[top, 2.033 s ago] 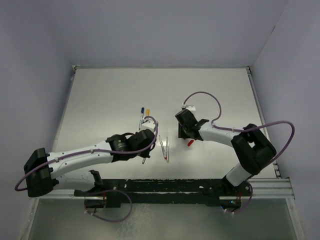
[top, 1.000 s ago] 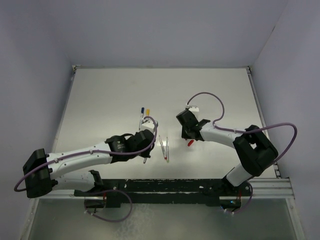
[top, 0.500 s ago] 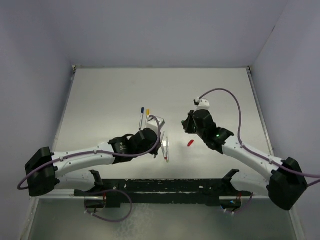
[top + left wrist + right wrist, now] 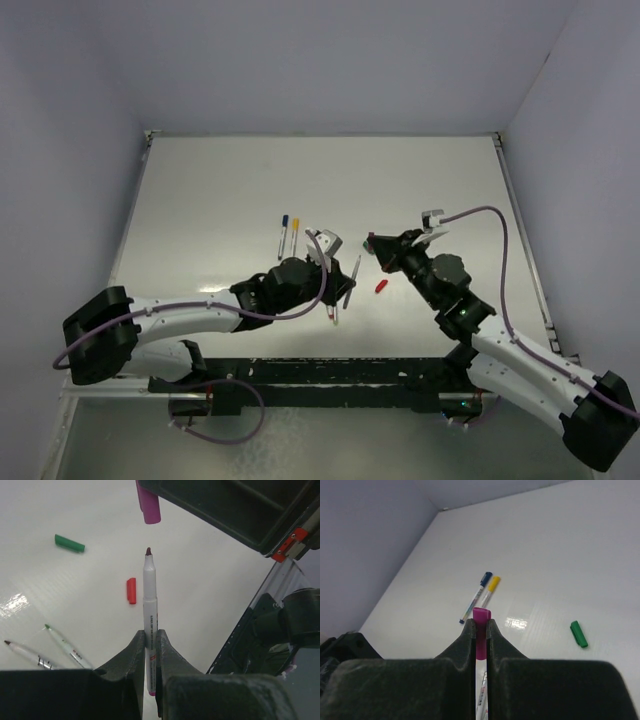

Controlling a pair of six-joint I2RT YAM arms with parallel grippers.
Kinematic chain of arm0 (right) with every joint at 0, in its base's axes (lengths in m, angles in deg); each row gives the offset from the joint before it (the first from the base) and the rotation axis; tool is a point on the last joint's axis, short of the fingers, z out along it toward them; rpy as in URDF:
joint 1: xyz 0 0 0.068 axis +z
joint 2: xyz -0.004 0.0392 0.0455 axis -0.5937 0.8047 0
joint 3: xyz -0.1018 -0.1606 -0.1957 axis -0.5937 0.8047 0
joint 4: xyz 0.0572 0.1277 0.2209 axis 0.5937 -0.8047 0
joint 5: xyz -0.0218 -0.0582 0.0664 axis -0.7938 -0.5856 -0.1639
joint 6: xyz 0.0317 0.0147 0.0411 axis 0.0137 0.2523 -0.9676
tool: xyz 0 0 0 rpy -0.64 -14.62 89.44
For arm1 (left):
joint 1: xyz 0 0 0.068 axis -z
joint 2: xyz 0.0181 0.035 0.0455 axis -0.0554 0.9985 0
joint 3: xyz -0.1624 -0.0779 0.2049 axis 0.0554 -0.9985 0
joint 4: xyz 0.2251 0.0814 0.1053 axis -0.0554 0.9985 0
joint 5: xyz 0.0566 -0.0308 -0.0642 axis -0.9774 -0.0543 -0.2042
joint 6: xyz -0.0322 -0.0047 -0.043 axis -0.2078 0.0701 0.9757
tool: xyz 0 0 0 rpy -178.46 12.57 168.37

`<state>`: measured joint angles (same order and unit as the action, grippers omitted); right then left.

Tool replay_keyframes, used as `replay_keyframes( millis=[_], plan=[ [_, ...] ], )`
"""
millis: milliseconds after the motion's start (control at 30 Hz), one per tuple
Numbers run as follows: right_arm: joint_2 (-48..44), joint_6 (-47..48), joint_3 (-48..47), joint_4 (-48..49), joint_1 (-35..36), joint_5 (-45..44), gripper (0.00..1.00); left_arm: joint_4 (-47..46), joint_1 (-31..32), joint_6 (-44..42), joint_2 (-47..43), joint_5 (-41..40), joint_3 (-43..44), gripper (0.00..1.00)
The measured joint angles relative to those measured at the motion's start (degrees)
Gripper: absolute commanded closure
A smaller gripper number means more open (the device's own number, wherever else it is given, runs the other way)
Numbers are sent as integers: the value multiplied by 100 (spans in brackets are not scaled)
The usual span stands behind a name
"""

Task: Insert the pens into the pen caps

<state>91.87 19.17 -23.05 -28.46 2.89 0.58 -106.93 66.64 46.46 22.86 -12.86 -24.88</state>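
1. The step in hand is the joining of one pen to its cap, in the air above the desk.
2. The left claw pinches a pen by its lower barrel, with the dark tip pointing up and away.
3. The right claw is pressed together on the purple cap. The cap hangs just beyond the pen's tip, apart from it and nearly in line.
4. I judge that the next move calls for lining the cap's mouth squarely on the tip, then pushing straight along the barrel. A small sideways error would make the tip miss.
5. There are five pens:
   - one held
   - a green-tipped pen and a dark-tipped pen lying bare, near each other on the desk
   - a blue-capped pen and a yellow-capped pen lying side by side
6. There are five caps:
   - purple, held
   - the green cap and the red cap, loose on the desk
   - blue and yellow, already seated on their pens
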Motion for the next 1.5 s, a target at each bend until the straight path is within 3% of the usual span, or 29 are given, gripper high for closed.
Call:
replay_keyframes(
  millis=[233, 467, 1500],
  plan=[
    [-188, -170, 428, 1167, 0, 236, 100, -734, 0, 203, 160, 201, 0, 100],
    [-201, -409, 546, 1685, 0, 278, 100, -940, 0, 387, 190, 208, 0, 100],
    [-160, -890, 721, 1832, 0, 442, 100, -999, 0, 444, 192, -15, 0, 100]
  ],
)
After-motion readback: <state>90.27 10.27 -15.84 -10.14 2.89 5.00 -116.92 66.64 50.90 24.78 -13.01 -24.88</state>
